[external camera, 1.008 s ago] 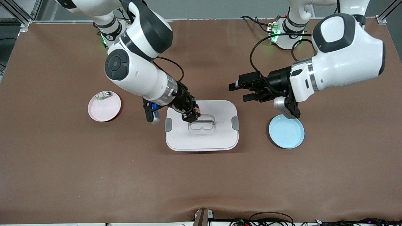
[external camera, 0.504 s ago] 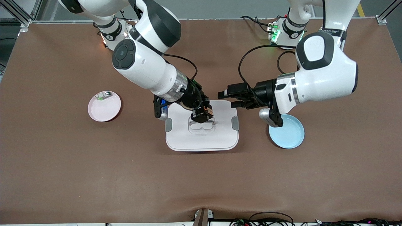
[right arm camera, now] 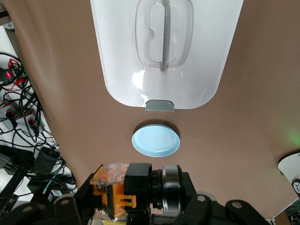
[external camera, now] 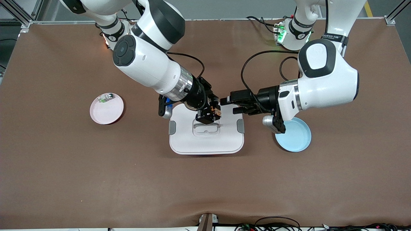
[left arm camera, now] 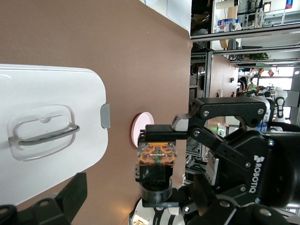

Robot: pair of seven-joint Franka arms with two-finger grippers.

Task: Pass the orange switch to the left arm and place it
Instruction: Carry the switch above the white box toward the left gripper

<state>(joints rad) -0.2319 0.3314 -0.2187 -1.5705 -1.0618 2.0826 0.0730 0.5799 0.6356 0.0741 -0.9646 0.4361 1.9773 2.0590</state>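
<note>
My right gripper is shut on the orange switch and holds it above the white box, over the lid handle. In the right wrist view the switch sits clamped in the jaws, its orange part on one end and a silver ring on the other. My left gripper is open over the box's edge toward the left arm's end and points at the switch from close by. In the left wrist view the switch sits held ahead of my open left gripper.
A pink plate holding a small silvery-green part lies toward the right arm's end. A blue plate lies beside the box toward the left arm's end, partly under the left wrist. The box has grey side clips.
My right gripper has carried the switch over the box toward the left arm's end. My left gripper has moved in toward it, and the gap between them has nearly shut.
</note>
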